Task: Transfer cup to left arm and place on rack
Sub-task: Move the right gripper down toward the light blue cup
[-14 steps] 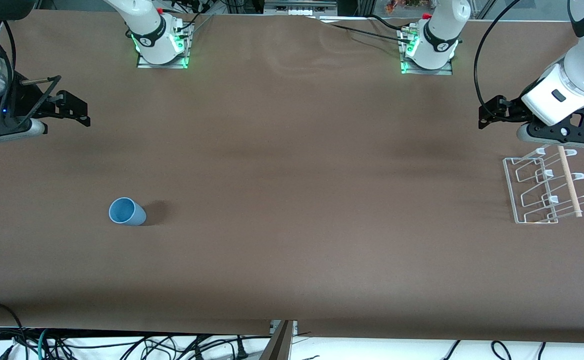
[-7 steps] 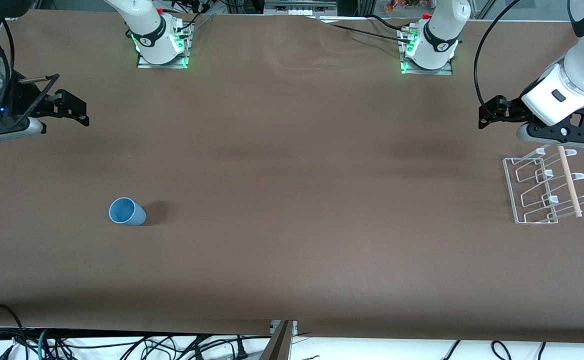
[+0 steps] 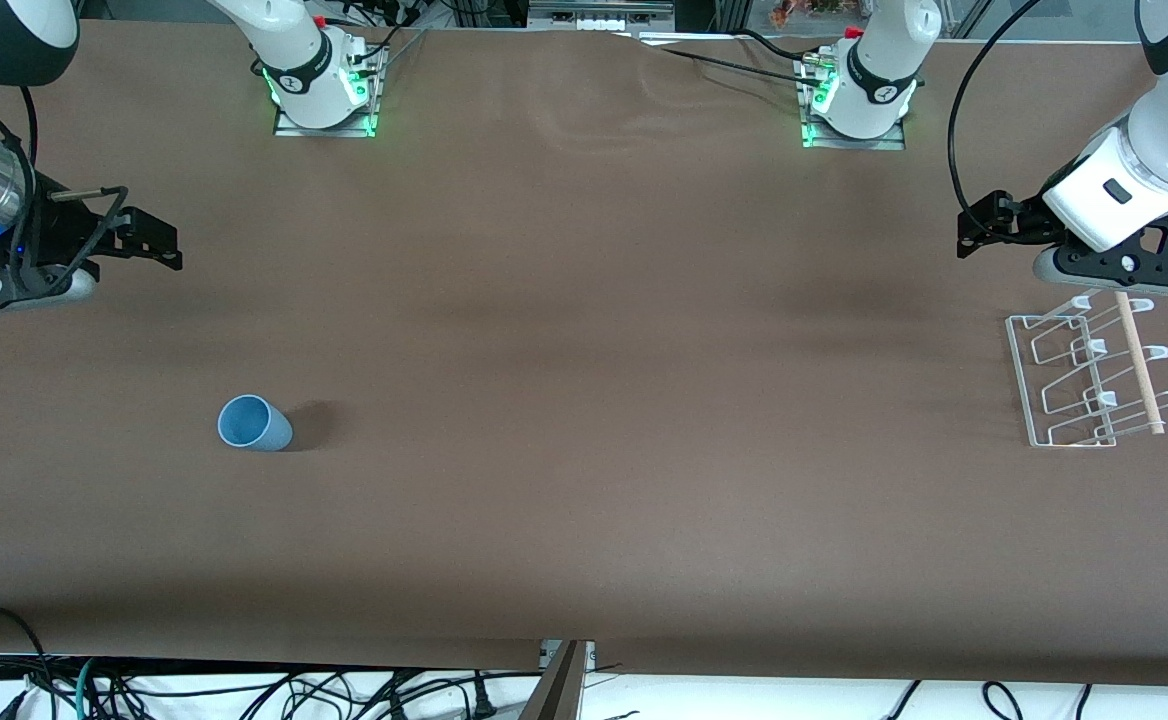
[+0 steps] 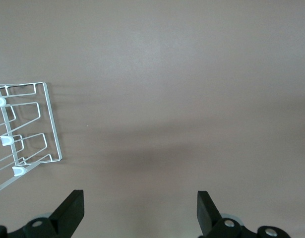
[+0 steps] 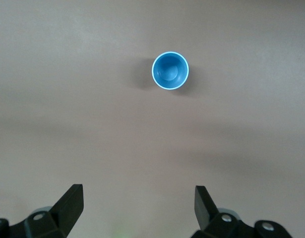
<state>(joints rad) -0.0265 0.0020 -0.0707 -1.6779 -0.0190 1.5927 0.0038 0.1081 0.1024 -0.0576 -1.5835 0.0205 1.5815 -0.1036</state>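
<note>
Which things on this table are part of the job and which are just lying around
Part of the job:
light-blue plastic cup, standing upright
white wire rack with wooden dowel
left tool, open beside the rack
right tool, open

Lying about:
nothing else on the brown table

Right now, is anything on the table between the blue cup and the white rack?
No. In the front view, only bare brown table stretches from the cup to the rack. Both grippers hang open elsewhere: the right gripper, the left gripper.
</note>
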